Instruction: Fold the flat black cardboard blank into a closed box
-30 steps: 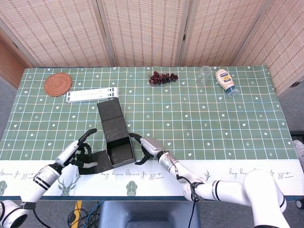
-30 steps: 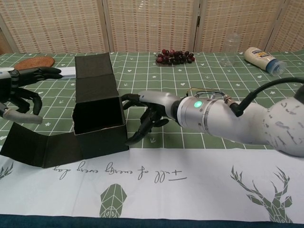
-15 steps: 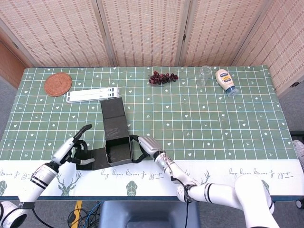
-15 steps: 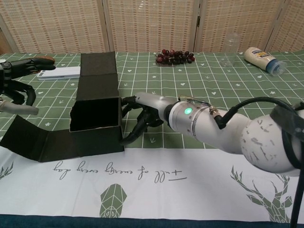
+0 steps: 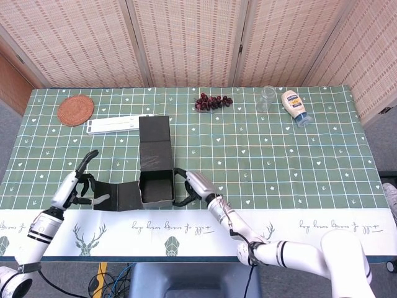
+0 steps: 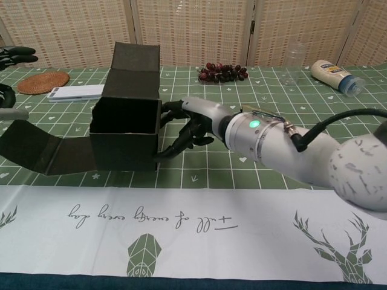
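While the black cardboard box (image 5: 153, 167) is held half-formed just above the front of the green checked table (image 5: 298, 161), we see both robot hands stationed at its flanks. From the head view, the box shows an open square cavity, a tall lid panel (image 5: 155, 141) reaching away toward the back of the table, and a flat side flap (image 5: 118, 197) trailing out to the robot's left.

The right hand (image 5: 191, 188) grips the box's right wall, its dark fingers (image 6: 175, 130) curled and touching the cardboard, as the chest view makes plain.

The left hand (image 5: 77, 186) hovers at the outer end of the side flap, fingers spread, one pointing up and away. Whether its lower fingers actually pinch the flap's edge we cannot tell; the chest view catches only fingertips at the frame's left border.

Behind the box lies a white flat bar (image 5: 118, 125), its end just beside the lid panel. Further back we note a round woven coaster (image 5: 75, 110), a bunch of dark grapes (image 5: 213, 102), a clear glass (image 5: 267, 99) and a squeeze bottle of mayonnaise (image 5: 294, 106) lying on its side. A white runner printed with deer (image 6: 199, 235) covers the table's front edge.
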`<act>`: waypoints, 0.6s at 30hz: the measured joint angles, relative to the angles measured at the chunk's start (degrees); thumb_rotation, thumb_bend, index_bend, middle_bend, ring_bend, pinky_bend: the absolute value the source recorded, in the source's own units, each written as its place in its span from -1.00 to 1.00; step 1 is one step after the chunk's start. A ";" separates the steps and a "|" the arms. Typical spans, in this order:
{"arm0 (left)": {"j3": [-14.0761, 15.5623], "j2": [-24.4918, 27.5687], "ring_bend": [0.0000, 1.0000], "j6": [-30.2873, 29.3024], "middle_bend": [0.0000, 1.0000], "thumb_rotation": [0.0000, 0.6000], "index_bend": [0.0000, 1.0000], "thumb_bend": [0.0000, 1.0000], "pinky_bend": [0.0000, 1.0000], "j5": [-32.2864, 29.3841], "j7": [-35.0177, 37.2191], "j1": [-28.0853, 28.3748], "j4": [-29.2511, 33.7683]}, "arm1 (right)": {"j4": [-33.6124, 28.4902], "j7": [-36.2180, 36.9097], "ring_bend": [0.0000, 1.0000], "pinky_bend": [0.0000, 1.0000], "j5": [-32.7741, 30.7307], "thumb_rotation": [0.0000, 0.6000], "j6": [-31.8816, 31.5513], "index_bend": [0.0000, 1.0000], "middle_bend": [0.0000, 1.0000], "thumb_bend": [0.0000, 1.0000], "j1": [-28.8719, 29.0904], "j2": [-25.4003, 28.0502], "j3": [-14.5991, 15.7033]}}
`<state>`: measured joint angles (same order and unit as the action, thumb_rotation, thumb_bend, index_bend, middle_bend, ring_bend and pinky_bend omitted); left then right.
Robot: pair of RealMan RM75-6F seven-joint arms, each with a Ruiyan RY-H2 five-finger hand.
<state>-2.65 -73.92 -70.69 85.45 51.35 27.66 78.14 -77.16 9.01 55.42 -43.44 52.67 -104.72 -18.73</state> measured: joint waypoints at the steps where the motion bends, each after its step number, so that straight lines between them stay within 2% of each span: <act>1: -0.32 -0.13 0.23 -0.44 -1.00 1.00 -1.00 -0.69 0.65 -0.30 -0.46 -0.25 -0.47 | -1.34 0.96 0.59 1.00 0.47 1.00 -0.30 -0.47 -0.25 -0.35 -0.80 1.09 -0.25; 5: -1.10 -0.50 0.28 -1.28 -1.00 1.00 -1.00 -0.69 0.64 -1.22 -2.80 -0.95 -2.04 | -5.27 4.33 0.59 1.00 2.20 1.00 -1.78 -0.47 -0.24 -0.35 -3.61 4.53 -0.98; 9: -2.24 -0.51 0.21 -2.20 -1.00 1.00 -1.00 -0.69 0.64 -3.17 -5.87 -2.11 -3.95 | -8.24 7.08 0.59 1.00 4.19 1.00 -3.21 -0.46 -0.23 -0.35 -6.11 7.08 -1.18; 11: -3.04 -0.39 0.27 -2.53 -1.00 1.00 -1.00 -0.69 0.64 -4.51 -5.84 -2.92 -4.76 | -9.11 8.47 0.59 1.00 4.94 1.00 -3.51 -0.46 -0.22 -0.35 -6.85 7.70 -1.20; 17: -3.41 -1.88 0.15 -1.53 -1.00 1.00 -1.00 -0.69 0.64 -5.23 -5.68 -3.57 -7.53 | -10.74 12.88 0.59 1.00 8.13 1.00 -4.60 -0.46 -0.22 -0.34 -8.62 8.55 -1.26; 18: -3.44 -2.35 0.18 -1.35 -1.00 1.00 -1.00 -0.69 0.64 -5.18 -5.59 -3.55 -7.90 | -10.87 13.32 0.59 1.00 8.55 1.00 -4.81 -0.46 -0.22 -0.34 -8.83 8.60 -1.23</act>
<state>-6.09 -76.27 -72.04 80.27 45.76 24.11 70.24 -88.03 22.33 63.97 -48.24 43.83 -96.13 -19.96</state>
